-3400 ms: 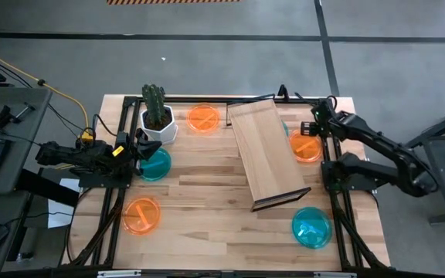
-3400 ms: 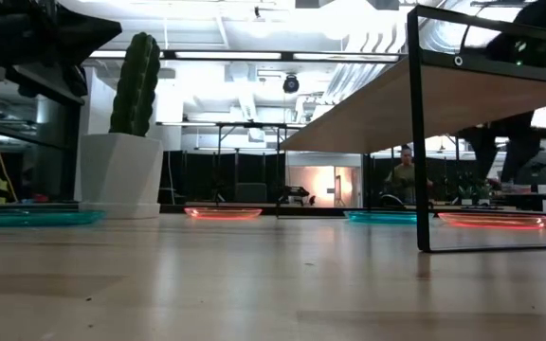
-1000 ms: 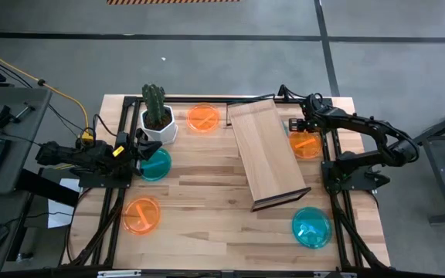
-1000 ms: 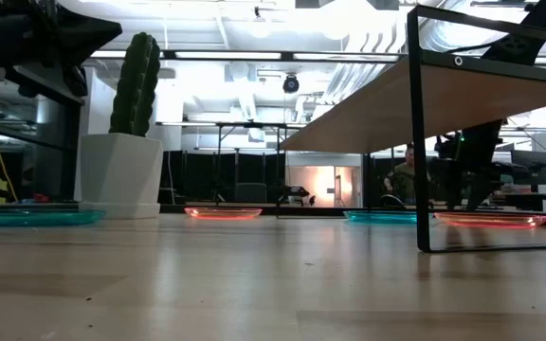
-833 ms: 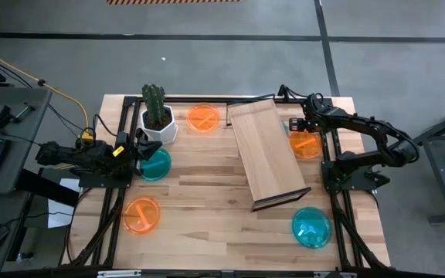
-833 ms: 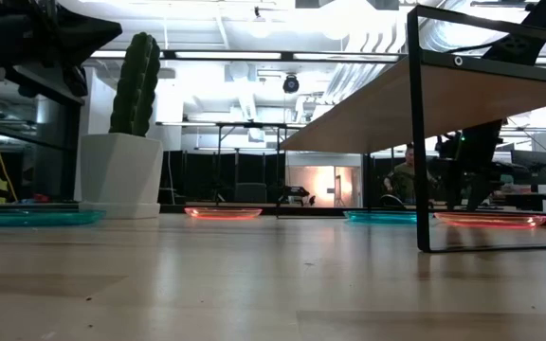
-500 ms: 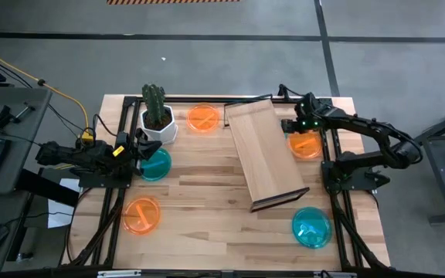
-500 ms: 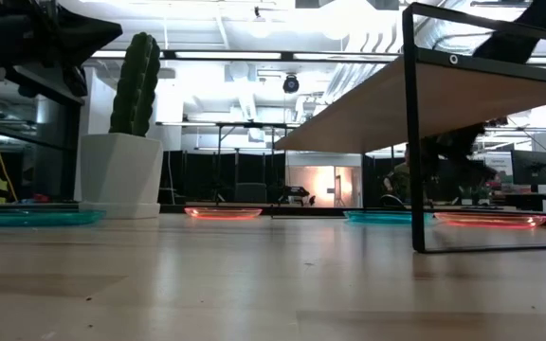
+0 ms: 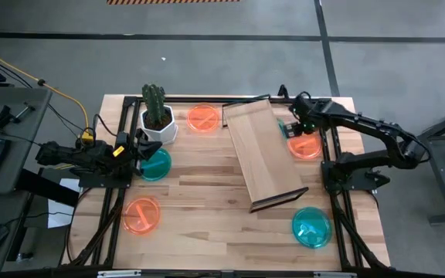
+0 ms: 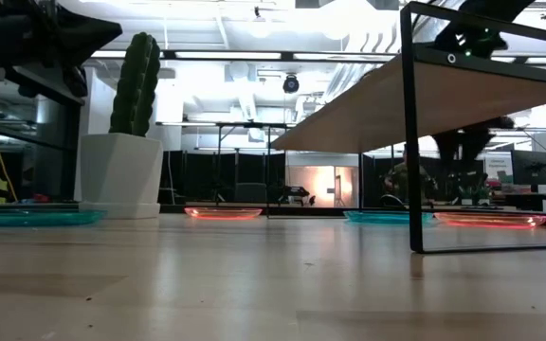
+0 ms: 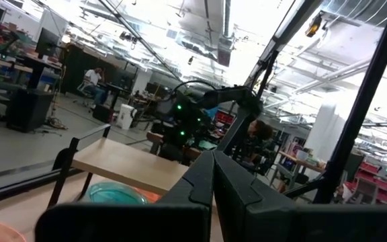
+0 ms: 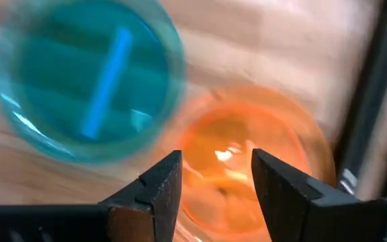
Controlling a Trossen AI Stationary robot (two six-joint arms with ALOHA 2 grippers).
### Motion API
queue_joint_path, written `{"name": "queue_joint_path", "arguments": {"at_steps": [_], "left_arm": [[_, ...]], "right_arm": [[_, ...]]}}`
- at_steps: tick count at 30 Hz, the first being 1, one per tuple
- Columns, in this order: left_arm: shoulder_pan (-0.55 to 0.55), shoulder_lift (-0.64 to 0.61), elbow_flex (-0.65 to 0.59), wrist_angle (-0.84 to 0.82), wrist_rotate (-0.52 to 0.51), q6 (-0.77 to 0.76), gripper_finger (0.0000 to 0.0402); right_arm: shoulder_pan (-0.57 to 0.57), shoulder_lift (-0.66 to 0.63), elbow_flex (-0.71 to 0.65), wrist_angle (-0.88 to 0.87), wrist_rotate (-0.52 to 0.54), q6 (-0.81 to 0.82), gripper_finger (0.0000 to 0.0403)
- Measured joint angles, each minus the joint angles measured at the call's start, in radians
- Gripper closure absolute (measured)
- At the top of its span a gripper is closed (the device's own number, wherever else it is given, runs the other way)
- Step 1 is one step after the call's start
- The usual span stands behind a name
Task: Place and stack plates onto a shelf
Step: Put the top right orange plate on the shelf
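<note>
The light-wood shelf (image 9: 265, 158) stands slanted on the table's right half on its dark frame (image 10: 409, 133). My right gripper (image 9: 293, 127) is open at the shelf's far right side. In the right wrist view it (image 12: 213, 178) hovers over an orange plate (image 12: 254, 154) and a teal plate (image 12: 79, 81) lying flat on the table. Other plates lie flat: orange (image 9: 204, 117), teal (image 9: 155, 164), orange (image 9: 142, 215), teal (image 9: 311, 227). My left gripper (image 9: 140, 147) waits shut at the left edge, beside the teal plate. My right gripper stands close to the shelf's far right edge (image 9: 278, 123); I cannot tell whether it touches the shelf. Its open fingers (image 12: 170, 181) hold nothing.
A white hexagonal cactus pot (image 9: 157, 123) stands at the far left, next to my left gripper. A dark metal frame (image 9: 332, 166) runs along the table's right edge by the right arm's base. Bare wood lies between the shelf and the left plates (image 9: 199, 181).
My right gripper has moved toward the table's left, from over the orange plate to the shelf's far right side, and has risen. The shelf has shifted a little toward the table's left, its far end most. The plates have stayed in place.
</note>
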Motion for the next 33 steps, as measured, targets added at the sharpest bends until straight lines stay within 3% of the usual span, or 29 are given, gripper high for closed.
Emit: {"name": "queue_joint_path", "arguments": {"at_steps": [4, 18, 27, 33], "left_arm": [[0.0, 0.0, 0.0, -0.009, 0.0, -0.011, 0.0401], [0.0, 0.0, 0.0, -0.014, 0.0, -0.013, 0.0401], [0.0, 0.0, 0.0, -0.017, 0.0, -0.013, 0.0401], [0.0, 0.0, 0.0, -0.017, 0.0, -0.031, 0.0401]], "right_arm": [[0.084, 0.0, -0.042, -0.068, 0.072, 0.092, 0.0242], [0.276, -0.034, -0.206, -0.046, 0.09, 0.289, 0.0242], [0.362, -0.15, -0.303, -0.006, 0.082, 0.378, 0.0242], [0.431, -0.238, -0.31, 0.035, 0.068, 0.353, 0.0242]]}}
